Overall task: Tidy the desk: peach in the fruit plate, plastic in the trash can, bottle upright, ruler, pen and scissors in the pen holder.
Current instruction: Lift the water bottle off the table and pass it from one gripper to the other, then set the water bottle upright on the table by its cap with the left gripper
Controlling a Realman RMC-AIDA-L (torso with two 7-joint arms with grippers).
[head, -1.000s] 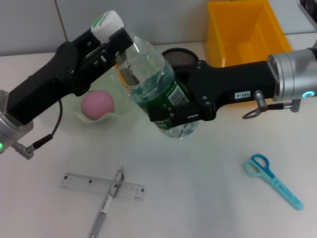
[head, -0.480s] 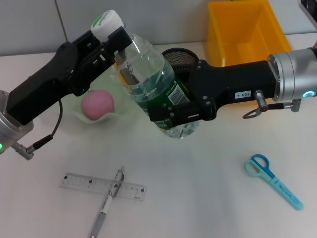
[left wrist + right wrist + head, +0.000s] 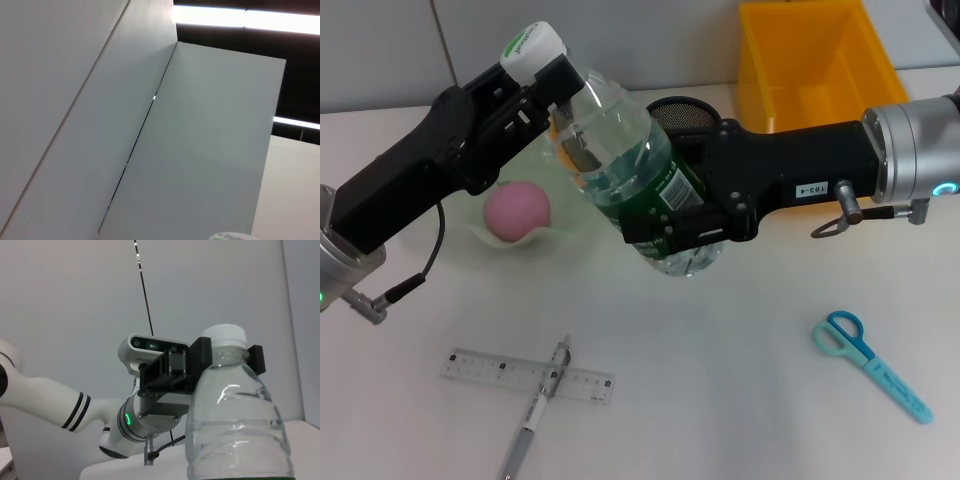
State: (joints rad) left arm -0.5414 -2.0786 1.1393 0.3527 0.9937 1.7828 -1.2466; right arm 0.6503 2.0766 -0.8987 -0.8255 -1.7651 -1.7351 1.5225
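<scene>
A clear water bottle point(image 3: 625, 170) with a green label and white cap point(image 3: 532, 42) is held by both grippers. My left gripper point(image 3: 558, 88) is shut on its neck just under the cap. My right gripper point(image 3: 682, 232) is shut on its lower body. In the right wrist view the bottle point(image 3: 235, 430) stands upright with the left gripper point(image 3: 200, 365) clamped at its neck. The pink peach point(image 3: 517, 208) lies in the pale fruit plate point(image 3: 480, 236). The ruler point(image 3: 500, 367) and the pen point(image 3: 535, 408) lie crossed at the front left. The blue scissors point(image 3: 870, 365) lie at the front right. No plastic waste shows.
The black mesh pen holder point(image 3: 682, 113) stands behind the bottle, partly hidden by my right arm. A yellow bin point(image 3: 815, 65) stands at the back right. The left wrist view shows only wall panels, ceiling lights and a sliver of the cap point(image 3: 232, 236).
Almost nothing: the bottle and both grippers have shifted only very slightly.
</scene>
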